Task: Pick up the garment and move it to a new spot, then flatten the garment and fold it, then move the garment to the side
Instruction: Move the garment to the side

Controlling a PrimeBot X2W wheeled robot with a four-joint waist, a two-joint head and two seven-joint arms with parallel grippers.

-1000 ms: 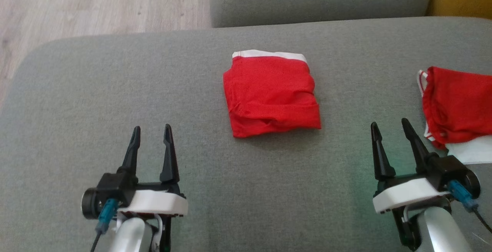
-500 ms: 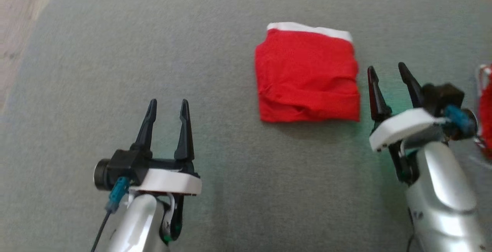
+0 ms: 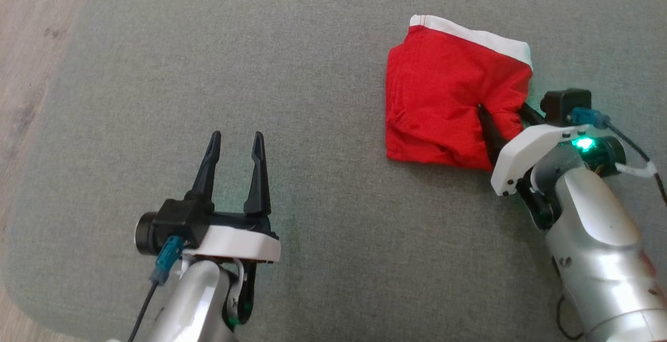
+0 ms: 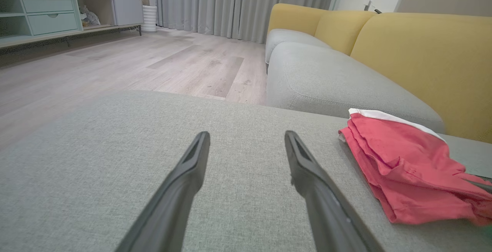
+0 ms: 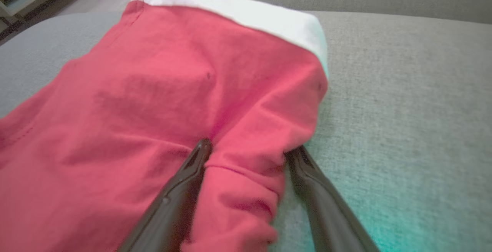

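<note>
Lying on the grey sofa cushion (image 3: 323, 45), over toward the robot's right, the folded red garment (image 3: 448, 97) shows its white waistband (image 3: 484, 37) along the far edge, and the cloth is rumpled and bunched near the corner closest to the right arm. The right claw (image 3: 501, 108) has come in low at that right-hand edge with its two dark fingers (image 5: 173, 198) spread apart: one finger lies on top of the red fabric, pressing a crease into it, while the other sits just beside the edge, against the cushion. A thick fold of the garment bulges up between them. The fingers stand wide and are not pinched onto the cloth, so from here the fold is straddled rather than clamped. A green light (image 3: 582, 144) glows on the wrist behind the white housing and throws a teal tint on the cushion beside it. The left claw (image 3: 237, 136) hovers over bare cushion, well apart from the garment, its fingers likewise spread and holding nothing, pointing away from the robot. Past the cushion's left rim runs pale wooden floor (image 3: 31, 45). From down by the left wrist, a second grey seat (image 4: 326, 79) sits beyond the garment, with mustard-yellow backrests (image 4: 423, 48) behind it, grey curtains (image 4: 238, 2) at the far wall and a low sideboard (image 4: 50, 14) along the left.
</note>
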